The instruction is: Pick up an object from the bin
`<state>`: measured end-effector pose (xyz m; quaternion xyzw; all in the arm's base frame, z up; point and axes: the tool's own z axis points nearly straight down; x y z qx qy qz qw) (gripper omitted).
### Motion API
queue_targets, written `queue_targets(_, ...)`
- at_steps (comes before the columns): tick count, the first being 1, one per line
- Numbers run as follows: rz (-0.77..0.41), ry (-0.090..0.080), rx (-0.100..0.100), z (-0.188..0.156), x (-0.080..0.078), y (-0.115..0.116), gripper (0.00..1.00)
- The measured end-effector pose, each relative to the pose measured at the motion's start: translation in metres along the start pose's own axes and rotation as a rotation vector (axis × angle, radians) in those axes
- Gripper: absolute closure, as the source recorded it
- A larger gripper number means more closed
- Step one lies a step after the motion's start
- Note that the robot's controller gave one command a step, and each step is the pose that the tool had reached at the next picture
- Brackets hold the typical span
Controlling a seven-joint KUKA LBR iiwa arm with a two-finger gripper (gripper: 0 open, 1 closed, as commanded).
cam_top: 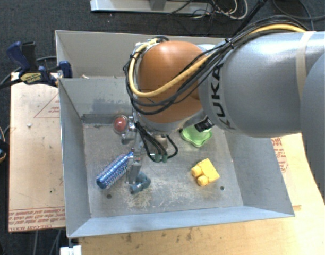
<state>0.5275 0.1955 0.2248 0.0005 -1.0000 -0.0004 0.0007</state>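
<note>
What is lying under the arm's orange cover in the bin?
Below the orange cover, a green plastic thing pokes out, partly hidden, and a reddish ball sits at its left edge. The bin floor beneath is covered.

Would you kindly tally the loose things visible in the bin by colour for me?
Blue: 1, bristly roller
Reddish-brown: 1, small ball
Green: 1, rounded piece, partly under the arm
Yellow: 1, block
Total: 4 visible
</note>
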Motion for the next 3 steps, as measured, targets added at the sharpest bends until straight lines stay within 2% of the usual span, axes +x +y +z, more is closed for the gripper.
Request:
queue_targets(1,-0.132,-0.007,-0.004,0.153,-0.034,-0.049,0.00)
queue_targets(2,-0.132,-0.012,-0.005,0.147,-0.036,-0.047,1.00)
queue_targets(3,-0.455,-0.010,0.001,-0.034,-0.062,-0.060,1.00)
